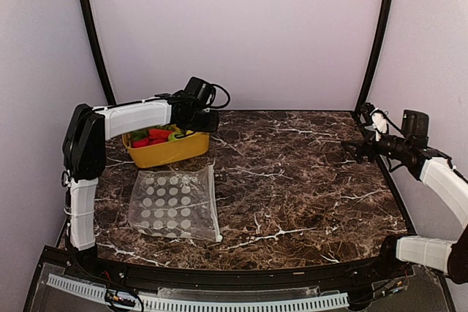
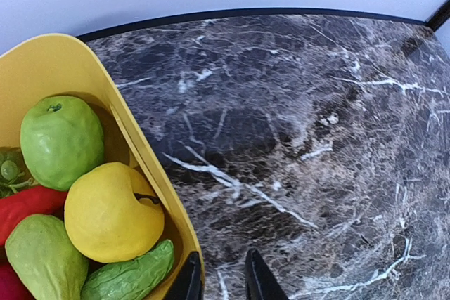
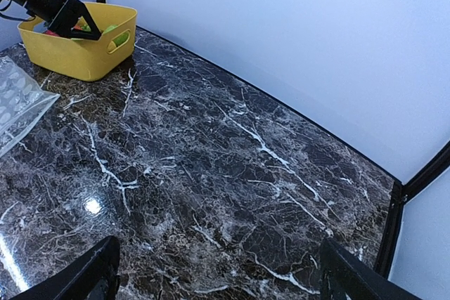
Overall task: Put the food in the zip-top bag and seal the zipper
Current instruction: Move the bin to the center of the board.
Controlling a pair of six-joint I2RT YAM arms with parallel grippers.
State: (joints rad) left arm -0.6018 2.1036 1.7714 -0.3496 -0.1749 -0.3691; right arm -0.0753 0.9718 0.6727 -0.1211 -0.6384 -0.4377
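Observation:
The food lies in a yellow bin at the back left: a green apple, a yellow fruit, a red piece, a pale green pear and a bumpy green vegetable. My left gripper straddles the bin's right wall, one finger inside and one outside. Its jaws are narrow, and marble shows in the gap. The zip-top bag lies flat in front of the bin, its zipper along the right edge. My right gripper hovers open over bare marble at the far right.
The dark marble table ends at a black rim against the white backdrop. Black frame posts rise at both back corners. The left arm reaches over the bin from the left.

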